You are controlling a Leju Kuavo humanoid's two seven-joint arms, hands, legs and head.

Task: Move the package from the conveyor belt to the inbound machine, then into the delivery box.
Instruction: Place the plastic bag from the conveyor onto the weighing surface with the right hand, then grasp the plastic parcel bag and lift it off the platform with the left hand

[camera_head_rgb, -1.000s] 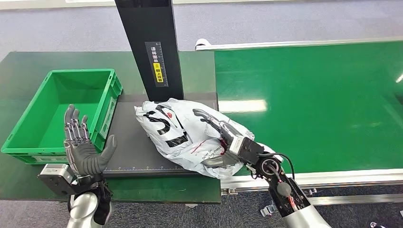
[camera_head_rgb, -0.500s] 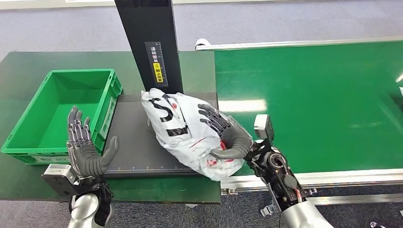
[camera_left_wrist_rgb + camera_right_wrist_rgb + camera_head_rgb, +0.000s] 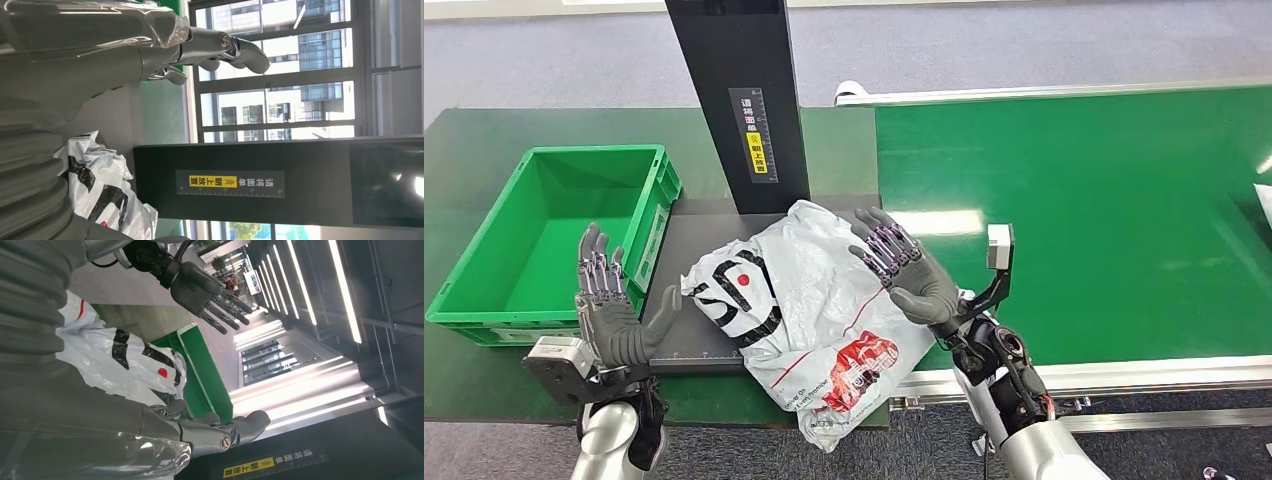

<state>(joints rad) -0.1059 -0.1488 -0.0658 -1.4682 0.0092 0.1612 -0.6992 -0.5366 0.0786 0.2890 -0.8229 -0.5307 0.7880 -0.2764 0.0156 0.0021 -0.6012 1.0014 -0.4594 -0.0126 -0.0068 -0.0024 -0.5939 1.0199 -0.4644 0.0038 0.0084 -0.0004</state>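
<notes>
Right hand [image 3: 911, 275]: we log it raised with fingers spread, holding nothing, just right of the package [image 3: 809, 325]. Left hand [image 3: 611, 310]: likewise spread and empty, near the green delivery box [image 3: 484, 290]. Package: white printed bag, we record it lying on the inbound machine's dark platform [image 3: 699, 255], overhanging its near edge.

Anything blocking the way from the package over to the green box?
Nothing visible lies between the package and the green box. The left hand hangs open between them, just beside the box's near corner. The black post stands behind the path, not across it.
</notes>
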